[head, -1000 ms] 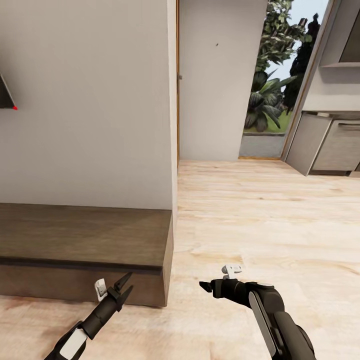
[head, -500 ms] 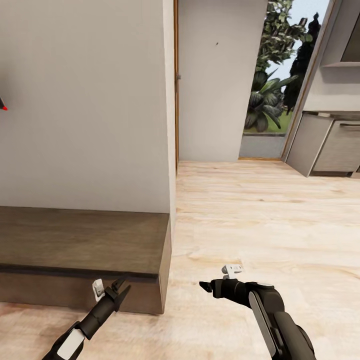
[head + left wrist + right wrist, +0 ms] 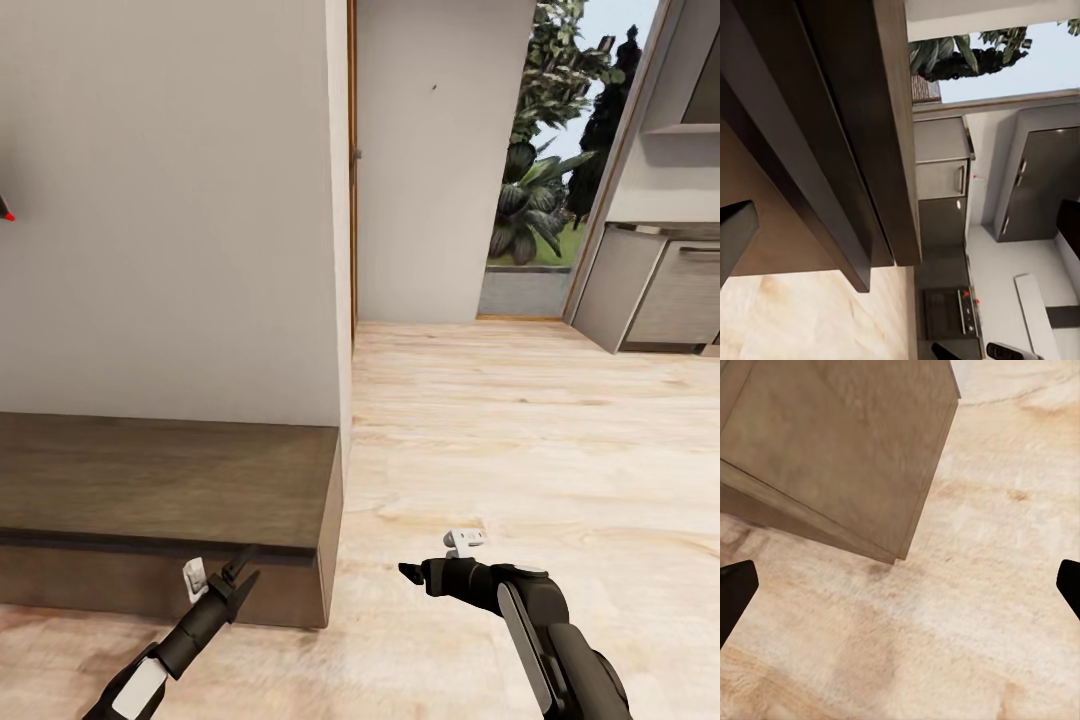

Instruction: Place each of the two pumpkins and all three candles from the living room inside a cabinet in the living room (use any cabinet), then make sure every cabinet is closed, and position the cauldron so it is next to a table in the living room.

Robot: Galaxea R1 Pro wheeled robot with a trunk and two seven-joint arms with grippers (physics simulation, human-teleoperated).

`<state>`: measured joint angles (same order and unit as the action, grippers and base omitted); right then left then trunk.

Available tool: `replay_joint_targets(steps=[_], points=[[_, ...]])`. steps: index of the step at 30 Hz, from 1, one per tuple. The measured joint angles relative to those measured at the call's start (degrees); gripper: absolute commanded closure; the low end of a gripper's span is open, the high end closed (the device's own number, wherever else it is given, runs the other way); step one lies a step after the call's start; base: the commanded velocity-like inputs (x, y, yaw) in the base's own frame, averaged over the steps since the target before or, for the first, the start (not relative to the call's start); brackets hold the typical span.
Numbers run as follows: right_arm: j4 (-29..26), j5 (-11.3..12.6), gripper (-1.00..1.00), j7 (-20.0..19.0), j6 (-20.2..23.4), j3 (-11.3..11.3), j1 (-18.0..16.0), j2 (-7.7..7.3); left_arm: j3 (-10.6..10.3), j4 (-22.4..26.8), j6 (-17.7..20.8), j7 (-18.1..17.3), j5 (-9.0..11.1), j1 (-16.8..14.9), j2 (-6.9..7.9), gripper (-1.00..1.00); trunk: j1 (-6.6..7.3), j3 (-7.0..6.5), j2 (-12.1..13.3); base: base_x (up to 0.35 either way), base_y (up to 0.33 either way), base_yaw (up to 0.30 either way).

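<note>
My left gripper hangs low in front of the cabinet's end corner — its jaws stand wide apart and hold nothing. Since half a second ago it has barely moved; a full second back the whole view sat further right, so my head has turned. The cabinet runs along the wall at my left, its top bare. Right of it lies the pale wood floor, leading to an open doorway with greenery outside. My right gripper hovers over the floor beside the cabinet corner — jaws wide apart, empty, unmoved.
</note>
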<state>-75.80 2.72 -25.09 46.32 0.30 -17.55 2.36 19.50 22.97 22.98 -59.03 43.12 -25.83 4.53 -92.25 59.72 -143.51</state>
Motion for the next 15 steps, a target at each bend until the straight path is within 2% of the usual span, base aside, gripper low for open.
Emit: replay_joint_targets(steps=[15], points=[[0.0,0.0,-1.00,0.0,0.0,0.0,0.0,0.00,0.1,0.0,0.0,-0.3,0.0,0.0,0.04,-1.00,-0.33,2.88,-0.2,0.000,0.000,0.000]])
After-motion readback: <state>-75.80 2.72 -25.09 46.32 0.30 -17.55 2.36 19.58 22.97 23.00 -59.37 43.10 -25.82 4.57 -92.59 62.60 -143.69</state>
